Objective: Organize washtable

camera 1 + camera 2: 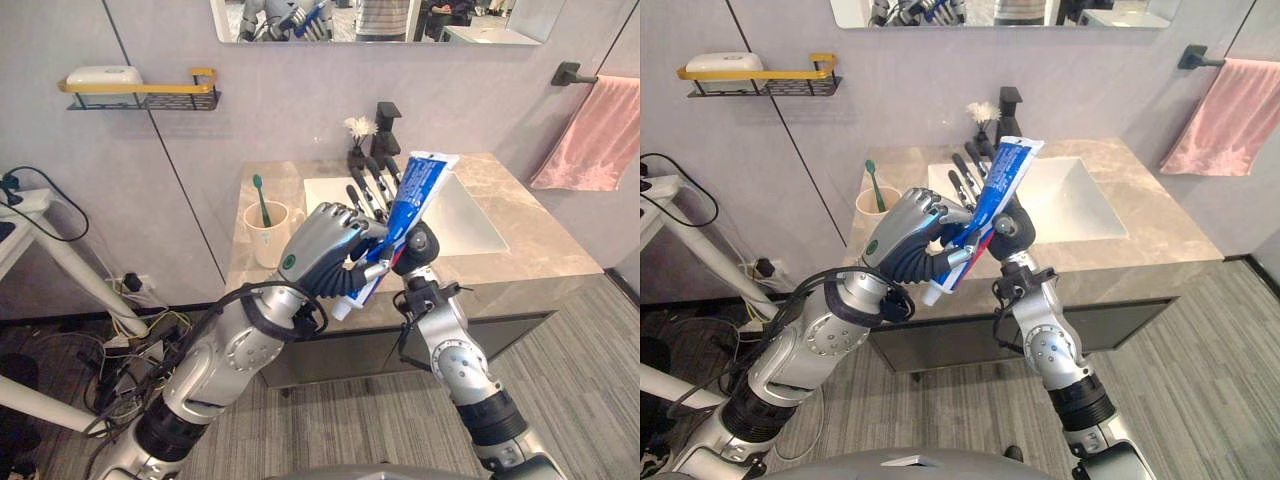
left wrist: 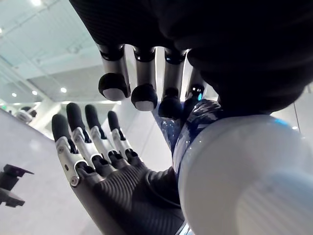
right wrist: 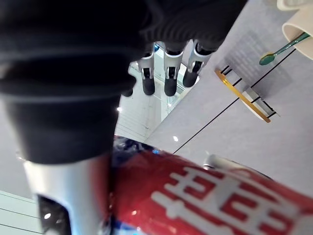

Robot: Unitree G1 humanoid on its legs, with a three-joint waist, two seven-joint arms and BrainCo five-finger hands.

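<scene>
Left eye view: the left hand (image 1: 325,248) is curled round the lower, capped end of the toothpaste (image 1: 413,190). It holds the blue tube steeply tilted in the air over the front edge of the worktop (image 1: 545,245), before the sink (image 1: 470,220). The right hand (image 2: 122,183) stands just behind the tube, fingers straight and slightly spread, palm toward it; whether it touches the tube I cannot tell. A cup (image 1: 268,240) with a green toothbrush (image 1: 261,200) stands on the worktop left of the sink. A pink towel (image 1: 598,135) hangs on the right wall.
</scene>
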